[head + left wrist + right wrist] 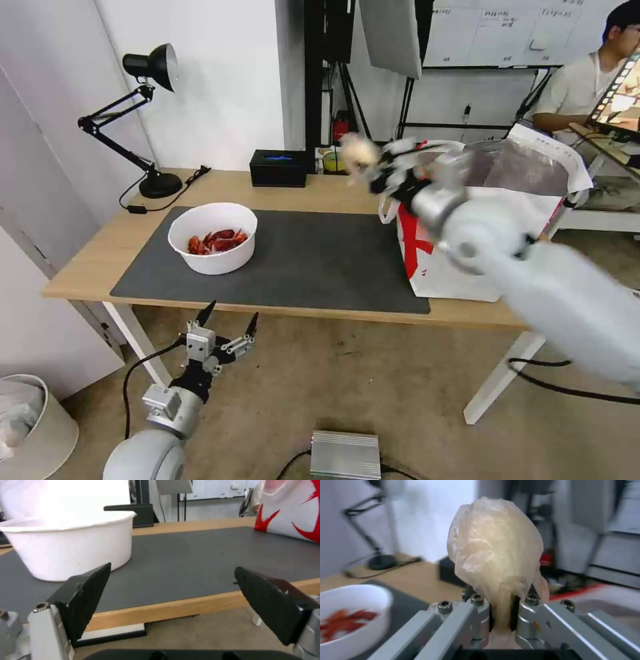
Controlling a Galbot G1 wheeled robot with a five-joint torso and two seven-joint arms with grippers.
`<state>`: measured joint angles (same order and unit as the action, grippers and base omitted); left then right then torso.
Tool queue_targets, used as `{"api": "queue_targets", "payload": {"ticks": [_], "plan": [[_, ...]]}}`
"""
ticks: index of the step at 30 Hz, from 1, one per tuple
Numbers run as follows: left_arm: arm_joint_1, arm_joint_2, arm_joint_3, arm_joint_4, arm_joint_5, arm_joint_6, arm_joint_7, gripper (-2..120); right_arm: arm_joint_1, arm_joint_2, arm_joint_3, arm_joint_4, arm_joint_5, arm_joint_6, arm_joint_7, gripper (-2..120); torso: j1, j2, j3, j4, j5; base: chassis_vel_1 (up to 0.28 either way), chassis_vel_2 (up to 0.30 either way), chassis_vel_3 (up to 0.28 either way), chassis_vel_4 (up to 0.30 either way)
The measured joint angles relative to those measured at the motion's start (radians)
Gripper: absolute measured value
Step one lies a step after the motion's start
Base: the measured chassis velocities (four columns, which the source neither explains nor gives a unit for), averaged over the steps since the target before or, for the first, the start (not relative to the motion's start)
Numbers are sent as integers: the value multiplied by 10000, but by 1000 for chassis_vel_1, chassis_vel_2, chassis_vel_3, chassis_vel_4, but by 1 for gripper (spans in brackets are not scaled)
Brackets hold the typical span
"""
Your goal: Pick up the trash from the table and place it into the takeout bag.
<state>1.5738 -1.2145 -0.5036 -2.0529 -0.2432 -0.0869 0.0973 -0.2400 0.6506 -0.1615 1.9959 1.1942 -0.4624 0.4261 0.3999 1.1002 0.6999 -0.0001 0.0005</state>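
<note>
Open grey mat [320, 260] lies between bowl [213, 238] and takeout bag [480, 227]; lamp [137, 113] stands behind.

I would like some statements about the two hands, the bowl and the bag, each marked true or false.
1. The right hand is shut on a crumpled tissue. True.
2. The left hand grips the white bowl. False: it is open, below the table's front edge.
3. The bowl holds red crayfish shells. True.
4. The takeout bag lies flat. False: it stands upright and open.
</note>
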Motion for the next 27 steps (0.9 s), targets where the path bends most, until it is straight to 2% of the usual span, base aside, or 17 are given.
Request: {"api": "queue_targets", "payload": {"ticks": [5, 8, 13, 18, 21, 24, 25, 27], "plan": [[-31, 4, 237, -76, 8, 33, -3, 100, -592, -1173, 1204, 72, 460, -313, 551, 7, 0, 0, -1, -1, -2, 0, 0, 0, 0], [-73, 15, 346, -80, 8, 45, -9, 100, -1105, -1453, 1743, -58, 664, -401, 756, 7, 0, 0, 0, -1, -1, 0, 0, 0, 0], [-116, 29, 492, -85, 6, 57, -22, 100, -1858, -1587, 2410, -447, 952, -591, 925, 7, 1, -1, 1, 0, -3, 0, 0, 0, 0], [-90, 62, 495, -101, -2, 57, -22, 100, -2123, -1575, 2653, -677, 1105, -758, 926, 6, 0, -3, 1, 2, -3, 0, 0, 0, 0], [-81, 92, 479, -107, -23, 58, -23, 100, -2269, -1592, 2809, -657, 1251, -943, 932, 13, 1, -3, 1, 3, -4, 0, 0, 0, 0], [-104, 100, 486, -112, -31, 57, -23, 100, -2386, -1629, 2957, -558, 1344, -962, 943, 28, 0, -3, 0, 2, -5, 0, 0, 0, 0], [-104, 100, 486, -112, -31, 57, -23, 100, -2386, -1629, 2957, -558, 1344, -962, 943, 28, 0, -3, 0, 2, -5, 0, 0, 0, 0], [-128, 96, 517, -112, -31, 58, -25, 100, -2428, -1653, 3000, -544, 1352, -935, 945, 37, 1, -3, 1, 3, -5, 0, 0, 0, 0]]}}
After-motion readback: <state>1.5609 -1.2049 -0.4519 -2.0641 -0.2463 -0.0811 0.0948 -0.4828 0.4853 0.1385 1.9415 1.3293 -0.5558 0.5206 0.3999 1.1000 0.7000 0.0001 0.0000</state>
